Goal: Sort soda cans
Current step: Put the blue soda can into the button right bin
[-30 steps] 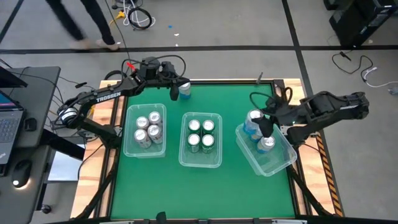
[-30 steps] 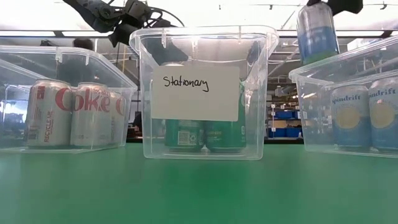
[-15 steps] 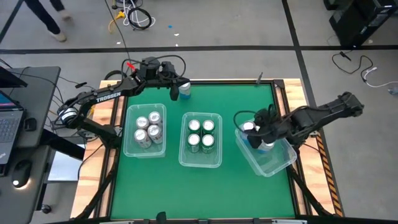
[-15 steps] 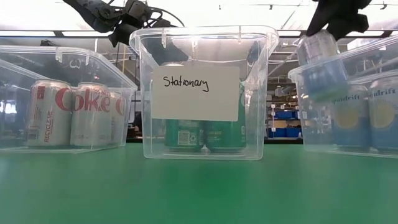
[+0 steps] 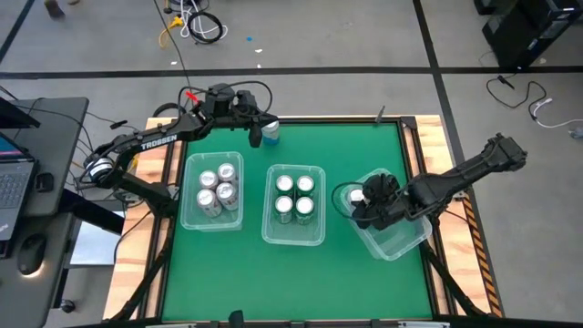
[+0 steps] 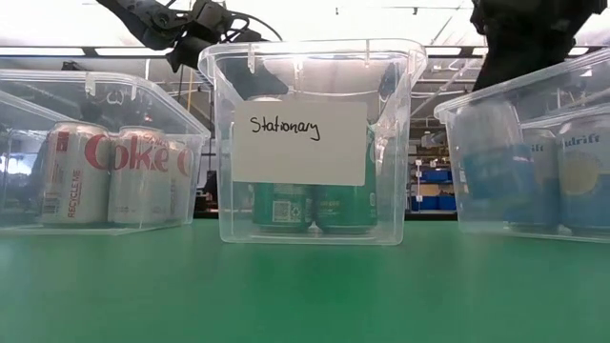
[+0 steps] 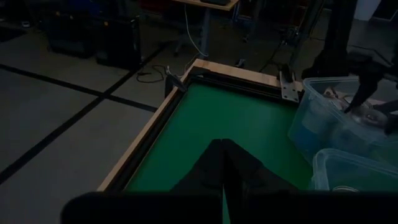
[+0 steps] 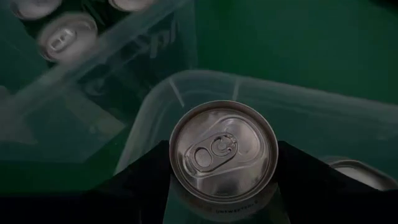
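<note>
Three clear bins stand in a row on the green table. The left bin [image 5: 185,196] holds silver cans, the middle bin [image 5: 270,205] green cans, and the right bin [image 5: 412,239] blue cans. My right gripper [image 5: 369,202] reaches down into the right bin, shut on a blue can [image 6: 491,157] with a silver top [image 8: 224,152]. My left gripper [image 5: 258,128] waits shut over the table's far edge, with nothing between its fingers [image 7: 222,177]. Another blue can [image 5: 271,135] stands on the table beside it. My right gripper pinches the blue can by its side wall just below the top rim [image 8: 177,183], one finger [image 8: 143,180] on each side. The fingers come from above, slanting down. The can is upright inside the right bin; whether its base rests on the bin's floor cannot be told.
Two blue cans [image 6: 581,181] stand in the right bin beside the held one. The middle bin carries a white label [image 6: 300,141]. Bare green table [image 5: 291,273] lies along the near edge. A wooden frame [image 5: 414,128] borders the table.
My right gripper has come down and toward the table's near left with the blue can. It has gone from above the right bin's rim to inside the bin. The can has stayed upright in the hold.
</note>
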You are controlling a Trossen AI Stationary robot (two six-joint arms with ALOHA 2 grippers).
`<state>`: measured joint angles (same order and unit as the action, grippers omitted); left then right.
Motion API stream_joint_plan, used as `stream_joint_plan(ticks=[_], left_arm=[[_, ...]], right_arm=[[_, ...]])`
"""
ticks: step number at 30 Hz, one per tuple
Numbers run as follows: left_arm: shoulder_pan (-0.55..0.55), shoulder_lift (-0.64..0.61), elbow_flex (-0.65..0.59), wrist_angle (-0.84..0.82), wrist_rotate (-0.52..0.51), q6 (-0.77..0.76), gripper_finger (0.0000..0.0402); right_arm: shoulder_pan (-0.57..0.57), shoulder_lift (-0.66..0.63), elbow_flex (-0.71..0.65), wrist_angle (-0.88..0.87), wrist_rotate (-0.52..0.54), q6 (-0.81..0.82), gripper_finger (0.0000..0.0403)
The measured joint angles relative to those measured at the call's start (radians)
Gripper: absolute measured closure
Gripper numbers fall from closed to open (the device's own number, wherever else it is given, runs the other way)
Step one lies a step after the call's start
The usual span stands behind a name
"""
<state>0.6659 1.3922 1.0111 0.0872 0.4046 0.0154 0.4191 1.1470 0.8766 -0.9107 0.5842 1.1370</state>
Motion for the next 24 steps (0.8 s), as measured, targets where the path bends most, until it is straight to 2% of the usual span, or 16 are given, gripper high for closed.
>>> stream_joint_plan(ticks=[12,18,24], left_arm=[[0.000,0.000,0.000,-0.002,0.000,0.000,0.0401],[0.000,0.000,0.000,-0.003,0.000,-0.001,0.0401],[0.000,0.000,0.000,-0.003,0.000,-0.001,0.0401]], right_arm=[[0.007,0.090,-0.054,0.062,0.008,0.001,0.0158],[0.001,0.072,-0.051,0.053,-0.028,0.007,0.0120],[-0.015,0.043,0.011,-0.027,-0.075,-0.013,0.0080]])
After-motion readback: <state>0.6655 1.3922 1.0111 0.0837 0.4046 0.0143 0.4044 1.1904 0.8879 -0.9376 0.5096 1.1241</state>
